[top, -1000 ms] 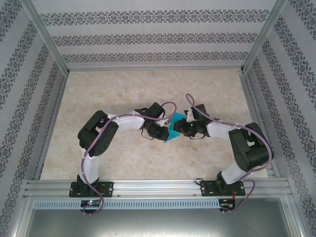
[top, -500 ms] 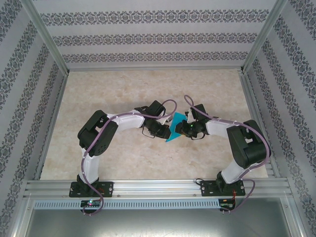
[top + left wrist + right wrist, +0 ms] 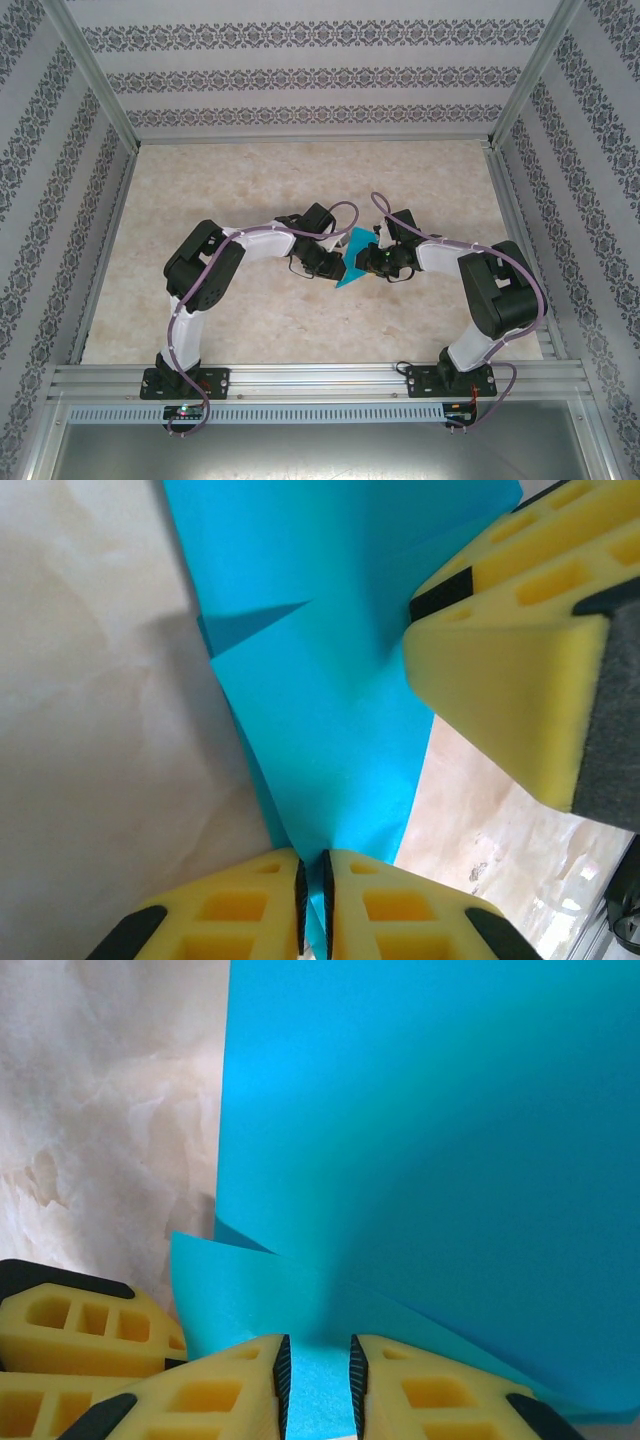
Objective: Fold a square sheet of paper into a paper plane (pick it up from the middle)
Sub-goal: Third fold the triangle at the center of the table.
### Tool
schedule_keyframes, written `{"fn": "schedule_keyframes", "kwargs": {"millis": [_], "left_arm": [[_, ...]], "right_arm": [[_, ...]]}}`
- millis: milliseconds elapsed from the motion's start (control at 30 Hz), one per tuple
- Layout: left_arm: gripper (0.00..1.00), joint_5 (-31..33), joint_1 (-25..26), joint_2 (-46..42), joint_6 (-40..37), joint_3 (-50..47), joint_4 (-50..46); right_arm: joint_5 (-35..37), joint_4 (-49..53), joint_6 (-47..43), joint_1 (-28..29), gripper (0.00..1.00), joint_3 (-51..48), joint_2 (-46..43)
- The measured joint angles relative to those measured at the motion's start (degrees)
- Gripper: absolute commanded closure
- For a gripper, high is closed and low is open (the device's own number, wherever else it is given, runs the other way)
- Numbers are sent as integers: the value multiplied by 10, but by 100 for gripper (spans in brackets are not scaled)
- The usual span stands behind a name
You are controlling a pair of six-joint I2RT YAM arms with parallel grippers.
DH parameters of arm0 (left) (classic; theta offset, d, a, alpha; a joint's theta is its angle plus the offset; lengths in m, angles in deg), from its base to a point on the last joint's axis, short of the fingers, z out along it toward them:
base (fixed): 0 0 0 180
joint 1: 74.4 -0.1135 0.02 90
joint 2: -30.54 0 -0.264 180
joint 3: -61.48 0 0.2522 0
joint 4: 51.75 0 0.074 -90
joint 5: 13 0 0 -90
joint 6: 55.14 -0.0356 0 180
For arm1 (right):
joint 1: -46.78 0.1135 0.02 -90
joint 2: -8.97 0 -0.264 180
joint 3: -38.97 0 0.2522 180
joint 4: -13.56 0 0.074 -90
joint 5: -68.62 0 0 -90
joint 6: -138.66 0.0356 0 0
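Centrally, left claw (image 3: 312, 870) pinches the paper (image 3: 350, 270) edge; right claw (image 3: 317, 1355) straddles another, grip unclear; bare table (image 3: 250, 330) around.

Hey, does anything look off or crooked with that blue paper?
Nothing torn. The square sheet of paper, pinched in the left hand, is folded slightly askew: a small corner pokes past its straight edge.

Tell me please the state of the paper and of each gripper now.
square sheet of paper: partly folded, lying on the table between the two grippers.
left gripper: shut on the paper.
right gripper: jaws slightly apart, paper between them; grip unclear.
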State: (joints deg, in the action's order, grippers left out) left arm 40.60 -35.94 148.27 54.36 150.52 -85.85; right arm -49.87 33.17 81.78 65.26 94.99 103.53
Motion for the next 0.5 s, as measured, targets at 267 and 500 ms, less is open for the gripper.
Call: {"fn": "schedule_keyframes", "kwargs": {"millis": [267, 500], "left_arm": [[90, -2, -3, 0, 0, 2, 0], [91, 0, -5, 6, 0, 8, -1]], "right_arm": [[0, 0, -2, 0, 76, 0, 1], [0, 0, -6, 0, 77, 0, 2]]}}
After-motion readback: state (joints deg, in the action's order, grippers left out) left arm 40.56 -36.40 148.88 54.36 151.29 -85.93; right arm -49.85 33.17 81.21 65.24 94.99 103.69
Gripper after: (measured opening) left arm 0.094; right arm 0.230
